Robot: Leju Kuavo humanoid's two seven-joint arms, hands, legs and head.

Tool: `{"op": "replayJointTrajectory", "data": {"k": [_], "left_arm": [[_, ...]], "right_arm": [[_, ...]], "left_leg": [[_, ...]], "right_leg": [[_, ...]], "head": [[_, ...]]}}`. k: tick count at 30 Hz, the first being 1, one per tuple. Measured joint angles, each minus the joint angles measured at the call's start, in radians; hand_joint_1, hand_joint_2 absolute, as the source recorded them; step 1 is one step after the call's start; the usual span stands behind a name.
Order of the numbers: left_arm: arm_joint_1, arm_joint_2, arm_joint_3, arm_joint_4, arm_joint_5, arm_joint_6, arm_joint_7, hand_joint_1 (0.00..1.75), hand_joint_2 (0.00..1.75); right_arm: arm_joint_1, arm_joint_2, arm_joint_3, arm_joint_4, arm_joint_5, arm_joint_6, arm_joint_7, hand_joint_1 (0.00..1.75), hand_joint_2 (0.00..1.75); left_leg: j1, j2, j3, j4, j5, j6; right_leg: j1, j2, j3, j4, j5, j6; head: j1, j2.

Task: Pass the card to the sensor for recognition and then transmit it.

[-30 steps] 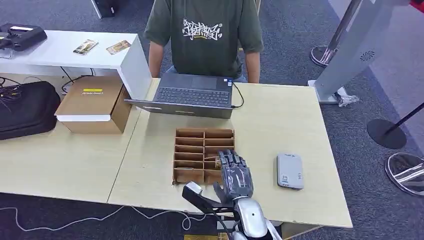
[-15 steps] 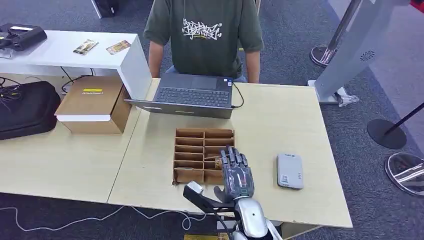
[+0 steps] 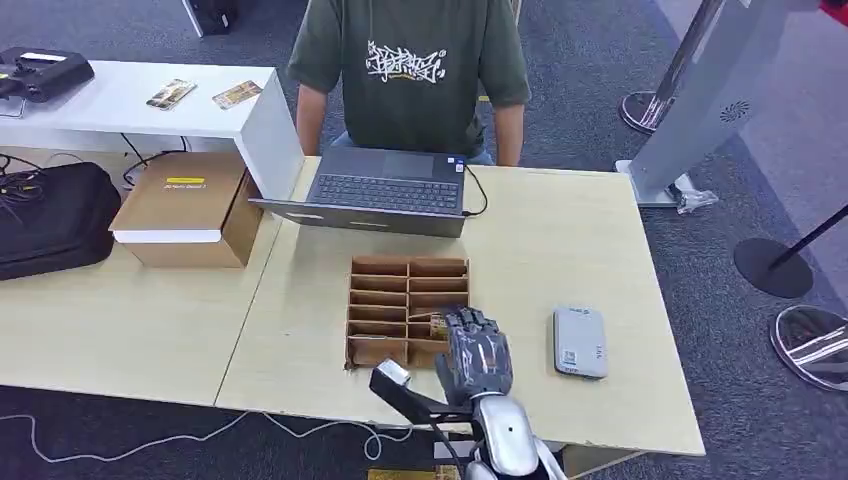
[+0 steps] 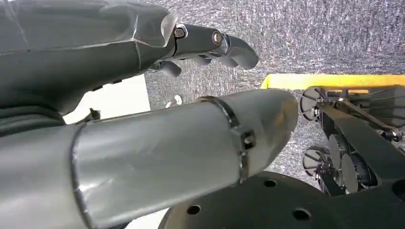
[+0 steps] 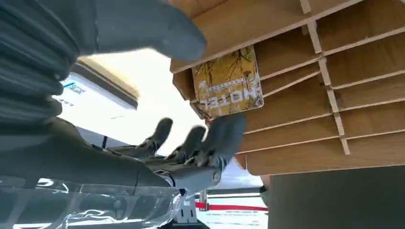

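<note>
A wooden slotted card box point(image 3: 380, 300) lies mid-table. A yellow card point(image 5: 228, 82) printed HOTEL stands in one of its near right slots, also visible as a small yellow edge point(image 3: 437, 322). My right hand point(image 3: 475, 352) hovers over that corner of the box, fingers bent down toward the card. In the right wrist view the fingers point(image 5: 210, 138) sit just off one edge of the card and the thumb point(image 5: 143, 24) off the other, with nothing gripped. The grey sensor point(image 3: 579, 342) lies flat to the right of the box. My left hand point(image 4: 143, 71) hangs over carpet, holding nothing.
An open laptop point(image 3: 385, 190) stands behind the box, with a person point(image 3: 410, 70) seated at it. A cardboard carton point(image 3: 185, 205) and a black bag point(image 3: 50, 215) occupy the left table. Two more cards lie on a white shelf point(image 3: 130, 110). Bare tabletop surrounds the sensor.
My right hand's fingers have curled down from a flat spread toward the card slot. The box, the sensor and the person stay where they were.
</note>
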Motion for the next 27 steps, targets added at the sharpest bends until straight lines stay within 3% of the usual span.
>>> {"op": "replayJointTrajectory", "data": {"k": [1, 3, 5, 6, 7, 27], "left_arm": [[0.000, 0.000, 0.000, 0.000, 0.000, 0.000, 0.000, 0.00, 0.00], [0.000, 0.000, 0.000, 0.000, 0.000, 0.000, 0.000, 0.00, 0.00], [0.000, 0.000, 0.000, 0.000, 0.000, 0.000, 0.000, 0.00, 0.00], [0.000, 0.000, 0.000, 0.000, 0.001, 0.000, 0.000, 0.00, 0.00], [0.000, 0.000, 0.000, 0.000, 0.001, 0.000, 0.000, 0.00, 0.00], [0.000, 0.000, 0.000, 0.000, 0.002, 0.000, 0.000, 0.00, 0.00]], "right_arm": [[0.000, 0.000, -0.001, -0.002, 0.001, 0.000, 0.000, 0.94, 1.75], [0.000, 0.000, -0.002, -0.006, 0.000, 0.000, 0.000, 0.66, 1.75], [0.000, 0.000, -0.003, -0.008, 0.000, 0.000, 0.000, 0.66, 1.75], [0.000, 0.000, -0.003, -0.010, 0.001, 0.003, 0.000, 0.28, 1.75], [0.000, 0.000, -0.004, -0.014, 0.001, 0.006, 0.000, 0.00, 1.75], [-0.001, 0.000, -0.015, -0.029, 0.001, 0.015, 0.003, 0.00, 1.75]], "left_leg": [[0.000, 0.000, 0.000, 0.000, 0.000, 0.000], [0.000, 0.000, 0.000, 0.000, 0.000, 0.000], [0.000, 0.000, 0.000, 0.000, 0.000, 0.000], [0.000, 0.000, 0.000, 0.000, 0.000, 0.000], [0.000, 0.000, 0.000, 0.000, 0.000, 0.000], [0.000, 0.000, 0.000, 0.000, 0.000, 0.000]], "right_leg": [[0.000, 0.000, 0.000, 0.000, 0.000, 0.000], [0.000, 0.000, 0.000, 0.000, 0.000, 0.000], [0.000, 0.000, 0.000, 0.000, 0.000, 0.000], [0.000, 0.000, 0.000, 0.000, 0.000, 0.000], [0.000, 0.000, 0.000, 0.000, 0.000, 0.000], [0.000, 0.000, 0.000, 0.000, 0.000, 0.000]], "head": [[0.000, 0.000], [0.000, 0.000], [0.000, 0.000], [0.000, 0.000], [0.000, 0.000], [0.000, 0.000]]}}
